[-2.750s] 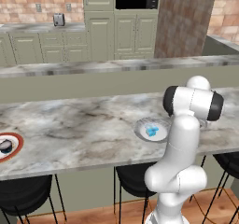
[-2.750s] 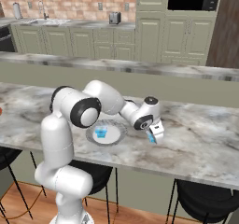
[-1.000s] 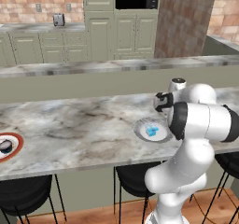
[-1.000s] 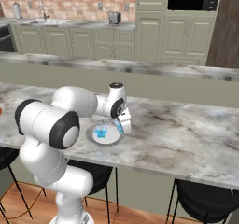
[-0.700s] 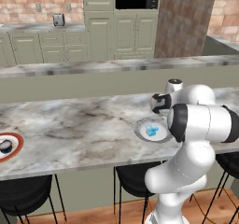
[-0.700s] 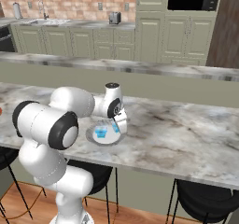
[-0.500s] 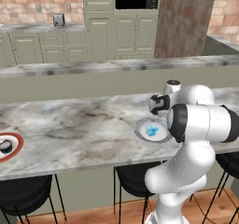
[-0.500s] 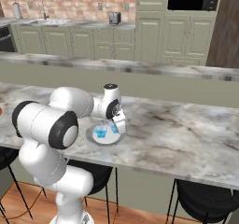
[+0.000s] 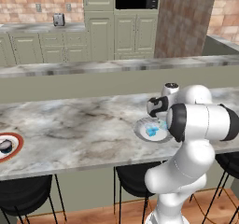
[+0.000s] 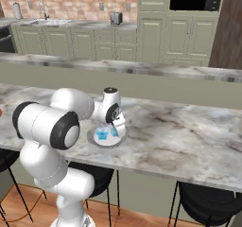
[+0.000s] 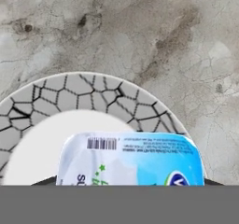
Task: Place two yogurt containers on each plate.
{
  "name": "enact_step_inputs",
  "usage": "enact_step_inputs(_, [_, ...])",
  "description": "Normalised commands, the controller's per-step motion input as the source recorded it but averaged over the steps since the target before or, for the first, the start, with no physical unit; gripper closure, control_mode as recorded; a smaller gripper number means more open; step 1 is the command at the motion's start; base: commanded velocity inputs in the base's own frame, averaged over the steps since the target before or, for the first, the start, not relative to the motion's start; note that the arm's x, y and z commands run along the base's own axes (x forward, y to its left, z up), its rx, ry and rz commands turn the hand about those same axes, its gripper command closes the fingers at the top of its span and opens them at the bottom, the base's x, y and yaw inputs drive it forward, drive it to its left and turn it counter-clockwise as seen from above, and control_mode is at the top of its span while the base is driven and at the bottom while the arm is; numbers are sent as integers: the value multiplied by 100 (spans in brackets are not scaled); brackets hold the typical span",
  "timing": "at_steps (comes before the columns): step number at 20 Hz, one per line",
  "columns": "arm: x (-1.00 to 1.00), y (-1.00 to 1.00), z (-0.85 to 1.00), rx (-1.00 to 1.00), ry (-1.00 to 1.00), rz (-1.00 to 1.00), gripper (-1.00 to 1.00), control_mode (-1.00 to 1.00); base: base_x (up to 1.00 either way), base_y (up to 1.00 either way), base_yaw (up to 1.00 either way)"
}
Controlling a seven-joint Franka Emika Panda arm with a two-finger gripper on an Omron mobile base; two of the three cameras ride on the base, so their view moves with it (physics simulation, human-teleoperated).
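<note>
Yogurt containers, small light-blue see-through cups w/ paler foil tops: I see one [image 9: 151, 131] sitting on the grey-rimmed plate and a second one [image 11: 130, 158] filling the bottom of my hand view, printed lid w/ barcode facing the cam, right at the fingertips.

Pale grey-white round shallow plate w/ a grey crackle-pattern rim [image 9: 141, 133] sits on the grey-veined marble counter [image 9: 84, 125], near its front edge. From the right base view the same plate [image 10: 93, 138] shows two blue cups side by side: one [image 10: 101, 135] resting toward the left, the other [image 10: 113, 132] under the hand.

Two-finger gripper [image 10: 116, 129] on the white arm hangs low over the plate, pointing down, jaws closed in on the second yogurt cup. Can't tell from my views whether that cup's bottom is touching the plate or just above it. Hand view looks down on the plate's white centre [image 11: 42, 143] and rim, marble beyond.

White round plate w/ a red-orange rim [image 9: 16, 148] is far left on the same counter, well apart from the grey one, cut by the frame edge. A small dark-and-pale item [image 9: 5, 146] sits on it; too small for me to ID.

Black bar stools [image 9: 25, 193] stand under the counter edge.
</note>
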Motion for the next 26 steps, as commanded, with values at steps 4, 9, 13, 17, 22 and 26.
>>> enact_step_inputs(4, [0,0,-12,0,0,0,100,-100,0,0,0])
enact_step_inputs(9, [0,2,-11,0,0,0,-100,-100,0,0,0])
enact_step_inputs(13, [0,7,-2,0,0,0,-100,-100,0,0,0])
enact_step_inputs(17, [0,1,0,0,0,0,-100,-100,0,0,0])
enact_step_inputs(22, [-5,0,0,0,0,0,-100,-100,0,0,0])
enact_step_inputs(26, [-10,0,8,0,0,0,-100,-100,0,0,0])
